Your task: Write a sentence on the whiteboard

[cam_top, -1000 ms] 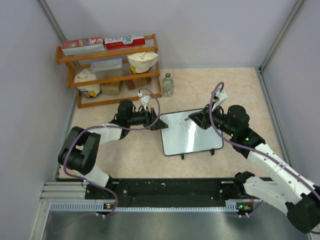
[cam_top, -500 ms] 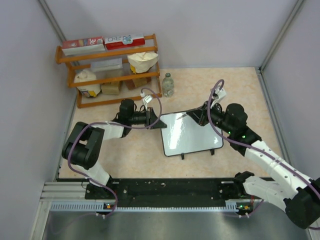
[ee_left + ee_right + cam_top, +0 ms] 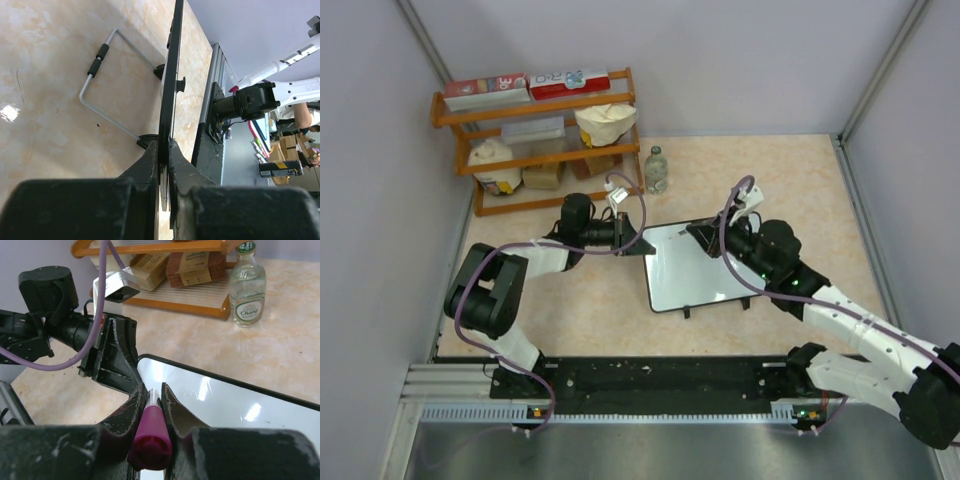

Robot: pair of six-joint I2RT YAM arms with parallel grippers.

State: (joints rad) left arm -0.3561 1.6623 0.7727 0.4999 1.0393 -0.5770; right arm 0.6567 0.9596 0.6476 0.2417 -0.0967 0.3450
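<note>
Near the middle of the table [image 3: 570,300], the board [image 3: 692,278] stands propped at a slant on its stand. Its long axis runs left to right, skewed a touch, and the white face is bare, with no sentence on it yet. The left gripper [image 3: 164,150] is pinched tight on the board's thin black frame at the far left corner, steadying it. The right gripper [image 3: 152,396] is clamped on a magenta marker [image 3: 150,437]. The marker's long axis runs along the fingers, tip aimed down and away at that same corner; I can't tell whether it touches. That closeness is my worry: a first stroke drifting left could knock the marker into the left gripper. Pressing too hard could rock the board on its stand or drag the frame out of that narrow pinch, and the marker could slide back through the jaws, leaving faint, wobbly letters.
</note>
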